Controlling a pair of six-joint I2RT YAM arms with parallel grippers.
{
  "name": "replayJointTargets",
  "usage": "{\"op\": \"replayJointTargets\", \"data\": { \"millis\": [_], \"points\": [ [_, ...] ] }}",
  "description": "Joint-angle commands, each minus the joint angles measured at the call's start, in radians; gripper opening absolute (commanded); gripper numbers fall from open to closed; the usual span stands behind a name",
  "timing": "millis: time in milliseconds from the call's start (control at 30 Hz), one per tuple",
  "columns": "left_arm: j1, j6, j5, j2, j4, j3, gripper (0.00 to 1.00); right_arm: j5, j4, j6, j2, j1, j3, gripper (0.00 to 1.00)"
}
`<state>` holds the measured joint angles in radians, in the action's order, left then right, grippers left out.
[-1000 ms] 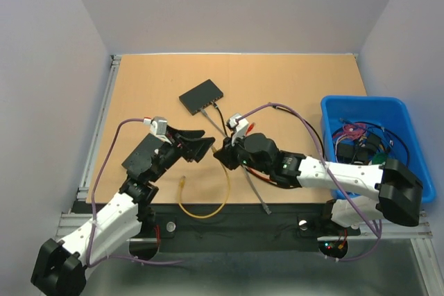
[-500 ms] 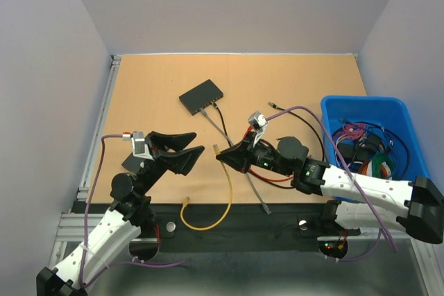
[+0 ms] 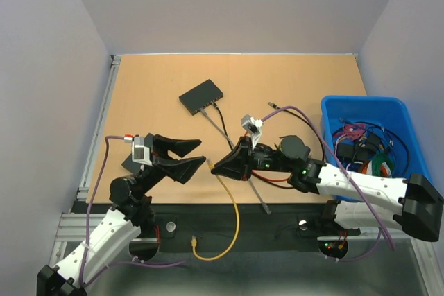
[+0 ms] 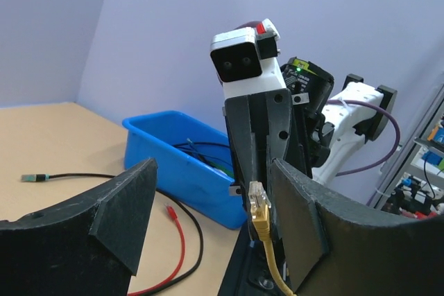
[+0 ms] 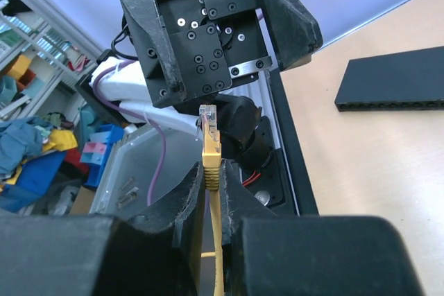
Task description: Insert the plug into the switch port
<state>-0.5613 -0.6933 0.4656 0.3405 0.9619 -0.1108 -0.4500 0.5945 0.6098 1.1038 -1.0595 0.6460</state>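
My right gripper [image 3: 216, 167] is shut on the yellow cable [image 3: 234, 213] just behind its clear plug [image 5: 209, 117], which sticks out past the fingertips and also shows in the left wrist view [image 4: 258, 196]. The cable hangs down over the table's front edge. My left gripper [image 3: 195, 153] is open and empty, facing the right gripper with the plug tip just outside its fingertips [image 4: 118, 206]. The black switch [image 3: 202, 96] lies flat at the table's middle back, with a grey and a black cable plugged in; another black box shows in the right wrist view [image 5: 392, 88].
A blue bin [image 3: 374, 136] full of tangled cables stands at the right, also in the left wrist view [image 4: 182, 164]. A red wire [image 4: 177, 240] and a black wire [image 4: 90, 177] lie on the table by the right arm. A grey cable [image 3: 258, 195] runs toward the front edge.
The right gripper has lifted the yellow plug toward the left gripper; the cable's loose end slid off the table's front edge. The left gripper rose slightly and stays open.
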Motion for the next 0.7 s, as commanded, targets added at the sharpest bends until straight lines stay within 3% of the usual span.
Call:
{"op": "replayJointTargets", "data": {
  "millis": [0,367,667],
  "points": [
    [-0.003,-0.012,0.059,0.028,0.104,0.01,0.77,-0.038,0.085,0.028,0.019,0.003,0.046,0.01],
    [-0.003,-0.008,0.145,0.123,0.172,0.017,0.73,-0.03,0.096,0.013,0.064,0.003,0.096,0.0],
    [-0.005,-0.008,0.139,0.103,0.17,0.023,0.53,-0.032,0.096,0.008,0.083,0.004,0.106,0.0]
  ]
}}
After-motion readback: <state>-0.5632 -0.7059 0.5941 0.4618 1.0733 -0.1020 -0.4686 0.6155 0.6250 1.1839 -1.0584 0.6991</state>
